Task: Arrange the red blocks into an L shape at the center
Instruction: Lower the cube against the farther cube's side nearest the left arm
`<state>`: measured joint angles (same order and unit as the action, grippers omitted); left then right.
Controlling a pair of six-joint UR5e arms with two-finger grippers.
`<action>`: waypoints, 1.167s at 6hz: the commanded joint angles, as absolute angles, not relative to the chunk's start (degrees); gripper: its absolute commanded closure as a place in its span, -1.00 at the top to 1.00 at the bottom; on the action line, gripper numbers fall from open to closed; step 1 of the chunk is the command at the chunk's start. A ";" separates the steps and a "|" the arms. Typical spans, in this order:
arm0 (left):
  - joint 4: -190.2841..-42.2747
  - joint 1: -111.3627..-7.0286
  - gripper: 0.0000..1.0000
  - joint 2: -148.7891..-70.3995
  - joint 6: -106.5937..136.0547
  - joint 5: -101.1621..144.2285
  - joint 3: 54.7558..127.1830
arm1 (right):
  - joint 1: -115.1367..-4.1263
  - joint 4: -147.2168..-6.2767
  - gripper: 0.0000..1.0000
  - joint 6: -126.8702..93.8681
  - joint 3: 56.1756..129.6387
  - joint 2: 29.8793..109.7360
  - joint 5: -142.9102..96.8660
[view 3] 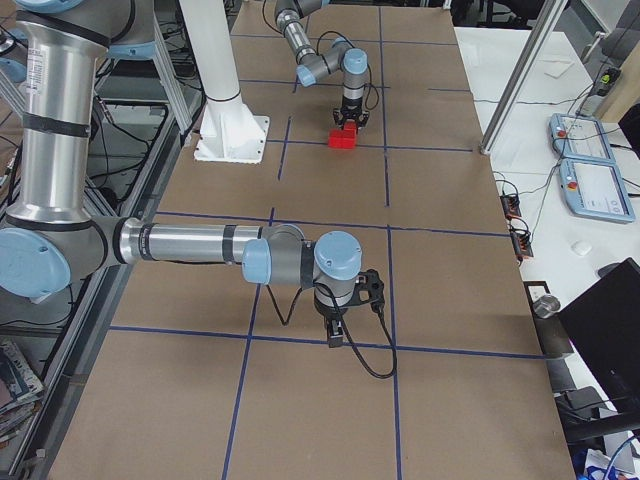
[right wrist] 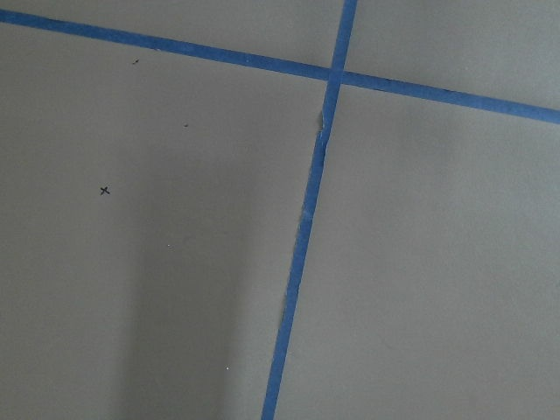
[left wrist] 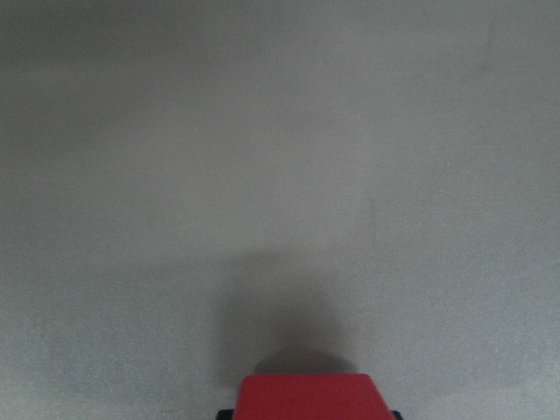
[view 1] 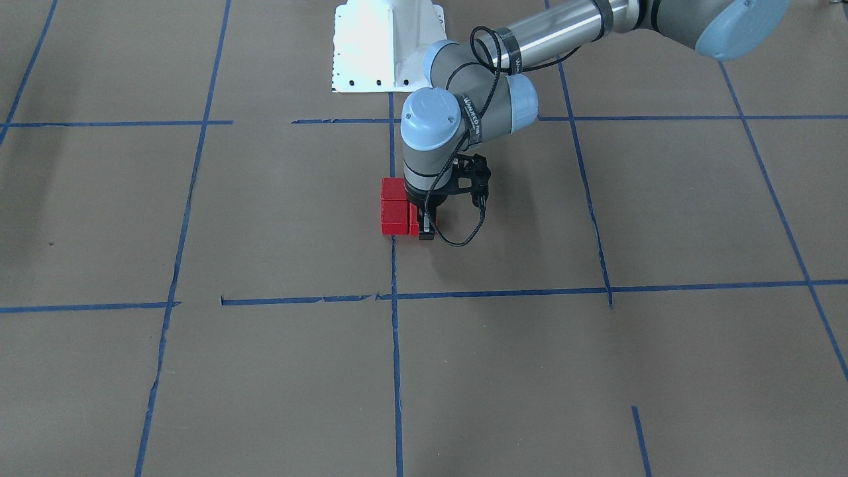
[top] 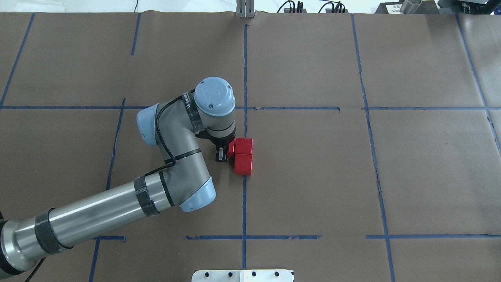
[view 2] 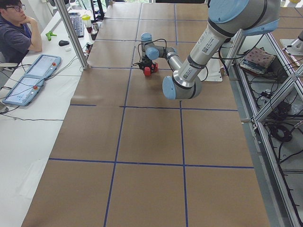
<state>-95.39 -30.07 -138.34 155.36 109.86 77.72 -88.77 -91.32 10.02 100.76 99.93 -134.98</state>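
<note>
Red blocks (top: 243,156) sit at the counter's (top: 313,176) center (top: 259,156), on the blue tape line (top: 244,203). Two touch in a column; the third, at 9 o'clock of the farther one, is pinched by the left gripper's (top: 227,152) fingers (top: 221,155). Whether the right gripper (view 3: 336,332) has its fingers spread cannot be told.

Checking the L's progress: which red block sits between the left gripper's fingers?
The half-hidden block under the left gripper, beside the far block; that and the near block lie uncovered, ungripped.

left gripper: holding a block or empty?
Holding: left gripper is shut on a red block; the wrist view shows it filling the jaws.
</note>
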 commanded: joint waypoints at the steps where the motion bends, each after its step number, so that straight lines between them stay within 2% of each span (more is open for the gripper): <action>1: -96.33 -30.06 -0.56 -138.34 155.30 109.86 77.26 | -88.77 -91.32 0.99 10.02 100.72 99.93 -134.91; 3: -96.50 -30.06 -0.32 -138.43 154.34 109.95 77.34 | -88.77 -91.32 0.99 10.02 100.72 99.93 -134.91; 4: -96.76 -30.15 -0.06 -138.34 152.60 110.04 77.52 | -88.77 -91.32 0.99 10.02 100.72 99.84 -134.91; 5: -96.42 -30.15 0.99 -138.25 150.40 110.39 77.69 | -88.77 -91.41 0.99 9.93 100.72 99.84 -134.91; 7: -92.15 -30.49 1.00 -137.99 147.06 112.66 82.24 | -88.77 -91.32 0.99 9.93 100.72 99.84 -134.91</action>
